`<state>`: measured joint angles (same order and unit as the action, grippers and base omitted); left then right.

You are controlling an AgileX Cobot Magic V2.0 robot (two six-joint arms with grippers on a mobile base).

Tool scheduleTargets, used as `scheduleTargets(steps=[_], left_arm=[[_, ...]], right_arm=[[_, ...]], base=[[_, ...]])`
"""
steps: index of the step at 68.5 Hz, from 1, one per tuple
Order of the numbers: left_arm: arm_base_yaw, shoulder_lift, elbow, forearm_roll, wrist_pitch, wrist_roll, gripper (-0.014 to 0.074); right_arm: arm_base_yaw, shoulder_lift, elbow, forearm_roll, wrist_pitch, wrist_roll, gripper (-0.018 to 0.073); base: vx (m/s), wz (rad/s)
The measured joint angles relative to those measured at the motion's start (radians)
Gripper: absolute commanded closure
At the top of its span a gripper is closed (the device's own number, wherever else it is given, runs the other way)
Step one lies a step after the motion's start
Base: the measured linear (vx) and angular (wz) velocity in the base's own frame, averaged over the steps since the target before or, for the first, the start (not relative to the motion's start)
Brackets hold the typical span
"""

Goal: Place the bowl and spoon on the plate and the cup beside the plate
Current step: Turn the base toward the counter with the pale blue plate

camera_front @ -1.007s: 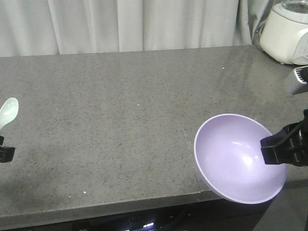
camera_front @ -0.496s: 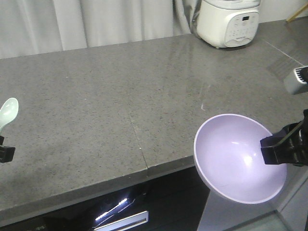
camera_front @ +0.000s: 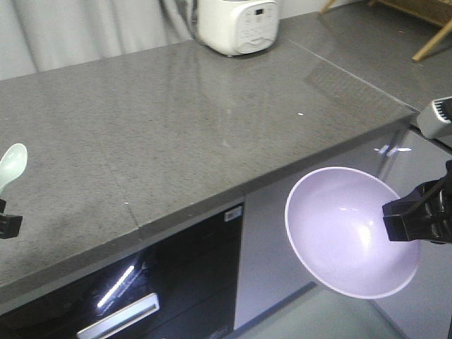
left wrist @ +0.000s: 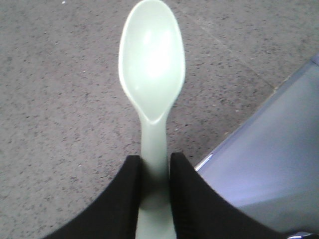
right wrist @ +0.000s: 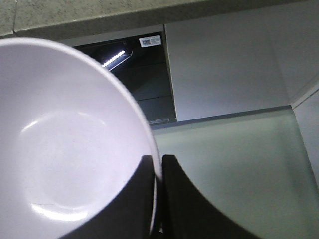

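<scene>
Both held aloft; left gripper (left wrist: pixel 153 167) pinches spoon (left wrist: pixel 152 64); right gripper (right wrist: pixel 155 164), bowl (right wrist: pixel 65 149) rim.

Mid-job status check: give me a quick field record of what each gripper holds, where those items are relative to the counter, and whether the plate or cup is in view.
left gripper: shut on the handle of the spoon
spoon position: scoop end pointing forward, over the counter
right gripper: shut on the rim of the bowl
bowl position: empty, tilted, held in the air past the counter's front edge
plate: not in view
cup: not in view
other: white rice cooker at the far side of the counter
</scene>
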<state>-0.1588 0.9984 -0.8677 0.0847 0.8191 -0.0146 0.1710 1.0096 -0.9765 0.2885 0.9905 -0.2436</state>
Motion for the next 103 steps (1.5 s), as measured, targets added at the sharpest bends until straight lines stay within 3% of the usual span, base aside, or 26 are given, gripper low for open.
scheduleTargets(steps=[61,103], left_arm=[[0.000,0.000,0.000,0.000,0.000,0.000,0.0503],[0.000,0.000,0.000,0.000,0.000,0.000,0.0503]], right_arm=[[0.000,0.000,0.000,0.000,0.000,0.000,0.0563],[0.000,-0.001,0.000,0.000,0.000,0.000,0.0563]], base=[[-0.10,-0.38],[-0.04,-0.17]])
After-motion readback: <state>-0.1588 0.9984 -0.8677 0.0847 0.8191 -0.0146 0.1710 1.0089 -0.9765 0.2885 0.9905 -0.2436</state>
